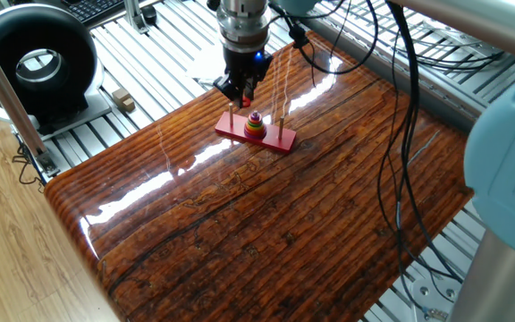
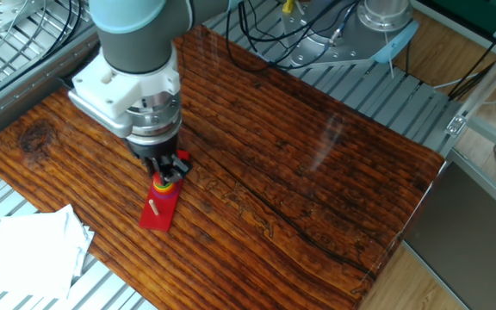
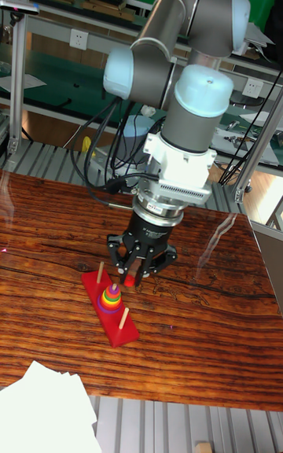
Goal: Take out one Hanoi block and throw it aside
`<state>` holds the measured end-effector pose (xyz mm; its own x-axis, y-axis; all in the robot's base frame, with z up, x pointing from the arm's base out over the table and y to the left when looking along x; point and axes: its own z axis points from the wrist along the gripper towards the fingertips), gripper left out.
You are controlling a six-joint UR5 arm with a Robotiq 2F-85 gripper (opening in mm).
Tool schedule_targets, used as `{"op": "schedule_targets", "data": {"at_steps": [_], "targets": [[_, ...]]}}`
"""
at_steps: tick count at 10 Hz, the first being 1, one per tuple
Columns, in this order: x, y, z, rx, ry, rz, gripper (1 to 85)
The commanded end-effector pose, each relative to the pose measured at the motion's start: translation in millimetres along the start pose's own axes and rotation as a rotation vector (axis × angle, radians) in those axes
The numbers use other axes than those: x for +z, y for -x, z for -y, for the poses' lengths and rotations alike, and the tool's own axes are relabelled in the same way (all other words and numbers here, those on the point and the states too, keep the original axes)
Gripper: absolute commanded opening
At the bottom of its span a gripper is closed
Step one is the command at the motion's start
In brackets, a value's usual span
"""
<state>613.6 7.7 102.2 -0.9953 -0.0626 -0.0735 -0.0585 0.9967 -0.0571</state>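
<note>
The Hanoi block point(image 3: 127, 281), a tiny red ring, shows between the fingertips of my gripper point(image 3: 130, 278), which is shut on it well above the table. In one view the fingers hide it. The gripper point(image 1: 240, 91) hangs to the upper left of the tower of coloured discs point(image 1: 254, 127), clear of its peg. In the other fixed view the gripper point(image 2: 165, 165) stands right over the tower point(image 2: 166, 183). The discs sit on the middle peg of the flat red base point(image 1: 277, 140); the two outer pegs are bare.
White paper sheets point(image 2: 33, 250) lie off the table's corner near the base. A black round device point(image 1: 38, 58) and a small wooden block point(image 1: 122, 98) sit on the metal frame beyond the table edge. Cables point(image 1: 399, 134) hang over the table's far side.
</note>
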Motion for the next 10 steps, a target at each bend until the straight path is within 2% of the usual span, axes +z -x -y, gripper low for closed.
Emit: {"op": "schedule_targets", "data": {"at_steps": [1,4,7,8,10], "targets": [[5.2,16.8,20.2,-0.044,-0.003,0.023,8.0],[24.3,27.3,36.9,-0.083,0.011,0.045,7.7],[39.0,35.1,72.3,-0.155,0.006,0.074,7.3],[46.6,35.8,78.5,-0.164,0.006,0.085,6.3],[60.9,29.2,81.0,-0.176,0.029,0.092,6.3]]}}
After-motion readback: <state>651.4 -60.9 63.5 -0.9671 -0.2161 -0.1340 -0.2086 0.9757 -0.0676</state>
